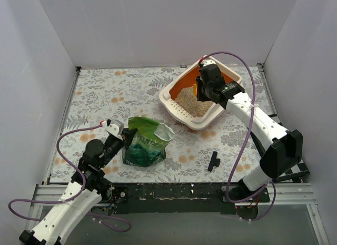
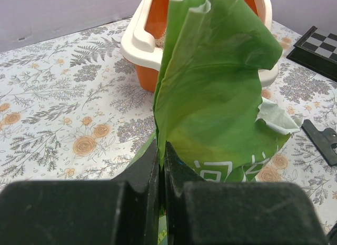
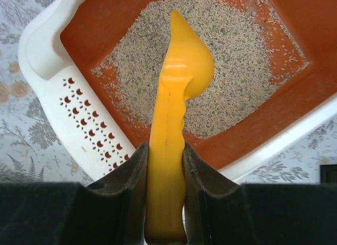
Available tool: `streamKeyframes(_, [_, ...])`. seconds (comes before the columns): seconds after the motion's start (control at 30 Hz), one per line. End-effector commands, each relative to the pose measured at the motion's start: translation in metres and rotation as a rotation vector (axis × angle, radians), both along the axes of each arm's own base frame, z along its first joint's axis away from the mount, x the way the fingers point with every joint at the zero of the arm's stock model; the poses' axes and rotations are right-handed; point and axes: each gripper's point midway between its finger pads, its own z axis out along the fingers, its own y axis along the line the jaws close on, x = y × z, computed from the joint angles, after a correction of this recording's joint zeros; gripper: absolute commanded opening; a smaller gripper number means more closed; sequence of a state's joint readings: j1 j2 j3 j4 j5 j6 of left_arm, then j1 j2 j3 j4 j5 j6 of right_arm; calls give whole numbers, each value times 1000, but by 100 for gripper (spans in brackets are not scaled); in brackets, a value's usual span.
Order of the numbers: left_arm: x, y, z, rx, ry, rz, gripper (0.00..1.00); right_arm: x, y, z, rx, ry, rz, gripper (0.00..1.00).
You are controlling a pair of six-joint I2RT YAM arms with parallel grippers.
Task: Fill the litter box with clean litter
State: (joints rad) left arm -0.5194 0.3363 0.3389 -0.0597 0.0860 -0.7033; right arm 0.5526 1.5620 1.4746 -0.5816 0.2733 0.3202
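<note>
Seen from above, the tabletop (image 1: 105, 92) is open from 9 to 12 o'clock, out to the white walls (image 1: 158, 29). The green bag (image 1: 145, 145) stands at 7 o'clock, pinched in the left tool (image 2: 162, 166), between that tool and the litter box (image 1: 181, 114) at 1 o'clock. The right arm (image 1: 258, 121) and right tool (image 3: 166, 160), clamped on a yellow scoop (image 3: 184, 71), hang over the box's interior. A black clip (image 1: 212, 161) lies at 5 o'clock. A free lane runs between bag and box.

Robot lab test booth, plain white panel walls (image 1: 158, 23), floral-covered table (image 1: 105, 92), metal mounting rail (image 1: 50, 191)
</note>
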Motion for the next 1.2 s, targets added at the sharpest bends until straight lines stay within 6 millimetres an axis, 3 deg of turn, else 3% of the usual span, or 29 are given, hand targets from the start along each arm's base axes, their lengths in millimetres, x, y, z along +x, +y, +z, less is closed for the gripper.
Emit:
streamKeyframes(0.0, [4,3,7,5,-30,23,0,-16,-9,63,-125,-145,45,1])
streamKeyframes(0.17, [1,-1,9,4,-37,-7,0,-61,11,107,-73,-176,174,1])
streamKeyframes(0.27, [0,-2,10,5,-39,-19,0,-97,22,118,24,-135,297,1])
streamKeyframes(0.43, [-3,-6,10,5,-40,-43,0,-164,29,123,163,-12,511,1])
streamKeyframes(0.6, [-4,-8,11,5,-38,-56,0,-212,30,127,255,82,657,1])
streamKeyframes(0.77, [-5,-9,12,3,-42,-63,0,-227,33,118,287,142,705,1])
streamKeyframes(1.17, [-10,-12,17,-5,-65,-97,0,-219,71,80,322,296,786,1])
